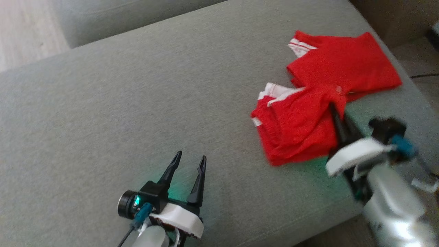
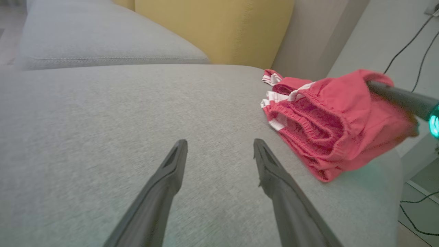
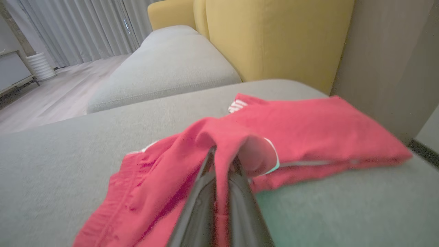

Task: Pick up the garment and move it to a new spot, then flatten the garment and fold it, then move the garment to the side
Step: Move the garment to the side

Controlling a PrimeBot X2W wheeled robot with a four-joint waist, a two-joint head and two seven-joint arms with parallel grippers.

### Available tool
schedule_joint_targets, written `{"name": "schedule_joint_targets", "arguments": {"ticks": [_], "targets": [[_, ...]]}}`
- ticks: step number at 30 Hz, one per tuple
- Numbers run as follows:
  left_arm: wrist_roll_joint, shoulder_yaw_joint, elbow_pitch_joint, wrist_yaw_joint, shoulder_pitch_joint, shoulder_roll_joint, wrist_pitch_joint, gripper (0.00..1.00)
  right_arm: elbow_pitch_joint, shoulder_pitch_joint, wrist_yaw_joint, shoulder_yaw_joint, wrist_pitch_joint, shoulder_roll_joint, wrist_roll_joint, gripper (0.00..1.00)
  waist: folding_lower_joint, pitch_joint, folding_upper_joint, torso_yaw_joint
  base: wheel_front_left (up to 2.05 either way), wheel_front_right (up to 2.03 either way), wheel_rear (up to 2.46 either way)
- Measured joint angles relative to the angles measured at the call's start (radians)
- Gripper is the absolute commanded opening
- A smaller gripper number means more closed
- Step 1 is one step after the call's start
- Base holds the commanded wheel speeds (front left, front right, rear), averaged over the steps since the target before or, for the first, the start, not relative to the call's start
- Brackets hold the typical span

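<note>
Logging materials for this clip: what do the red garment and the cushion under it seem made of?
Garment: soft matte red cloth, probably a knit; it drapes, and the waistband is gathered like elastic. Cushion: grey upholstery fabric, matte, with a fine flecked weave; fibre unclear.

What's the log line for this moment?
right gripper: shut on shorts | left gripper: open, apart from shorts | shorts: bunched on couch, near its right edge

Head view. Shorts (image 1: 325, 103) on seat cushion (image 1: 137, 103), at 2 o'clock, near its right edge. Left gripper (image 1: 191, 156) over cushion at 6 o'clock, well apart from shorts. Right gripper (image 1: 334, 115) at 4 o'clock, fold of shorts between its fingers, fold probably raised off cushion. Second cushion (image 1: 120, 17) behind, at 11 o'clock. Backrest (image 3: 274, 41) behind shorts, 12 o'clock in right wrist view.
</note>
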Motion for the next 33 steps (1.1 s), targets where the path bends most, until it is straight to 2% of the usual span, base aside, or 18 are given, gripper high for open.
{"name": "schedule_joint_targets", "arguments": {"ticks": [6, 11, 12, 13, 16, 20, 23, 28, 33], "targets": [[0.007, 0.001, 0.007, 0.000, 0.000, 0.000, 0.000, 1.00, 0.013, -0.181, 0.000, 0.030, 0.055, -0.131, -0.028, 0.00, 0.0001, 0.028, 0.0000, 0.065, 0.00, 0.00, 0.00], [0.021, 0.005, 0.008, -0.002, -0.004, 0.001, 0.000, 1.00, 0.147, -0.307, 0.000, -0.025, 0.094, -0.255, -0.090, 0.00, 0.0001, 0.055, 0.0000, 0.118, 0.00, 0.00, 0.00], [0.021, 0.005, 0.008, -0.002, -0.008, 0.000, 0.000, 1.00, 0.186, -0.324, 0.000, -0.053, 0.101, -0.275, -0.113, 0.35, 0.0001, 0.059, 0.0000, 0.128, 0.00, 0.00, 0.00], [0.021, 0.006, 0.008, -0.002, -0.012, 0.000, 0.000, 1.00, 0.229, -0.340, 0.000, -0.096, 0.107, -0.292, -0.134, 1.00, 0.0001, 0.064, 0.0000, 0.137, 0.00, 0.00, 0.00], [0.021, 0.007, 0.009, -0.001, -0.027, 0.000, 0.000, 1.00, 0.330, -0.368, 0.000, -0.217, 0.115, -0.326, -0.221, 1.00, 0.0001, 0.075, 0.0000, 0.162, 0.00, 0.00, 0.00], [0.021, 0.022, 0.009, 0.001, -0.032, 0.000, 0.000, 1.00, 0.372, -0.384, 0.000, -0.338, 0.060, -0.307, -0.321, 1.00, 0.0001, 0.085, 0.0000, 0.179, 0.00, 0.00, 0.00], [0.034, 0.040, 0.009, 0.015, -0.032, 0.001, 0.000, 1.00, 0.355, -0.391, 0.000, -0.381, 0.015, -0.242, -0.373, 1.00, 0.0001, 0.083, 0.0000, 0.179, 0.00, 0.00, 0.00], [0.048, 0.099, 0.006, 0.035, -0.030, -0.001, 0.000, 1.00, 0.269, -0.373, 0.000, -0.379, -0.018, -0.108, -0.384, 1.00, 0.0000, 0.072, 0.0000, 0.187, 0.00, 0.00, 0.00], [0.058, 0.170, -0.010, 0.053, -0.016, -0.001, 0.000, 1.00, 0.075, -0.252, 0.000, -0.356, -0.020, -0.012, -0.314, 1.00, 0.0000, 0.057, 0.0000, 0.215, 0.00, 0.00, 0.00]]}}
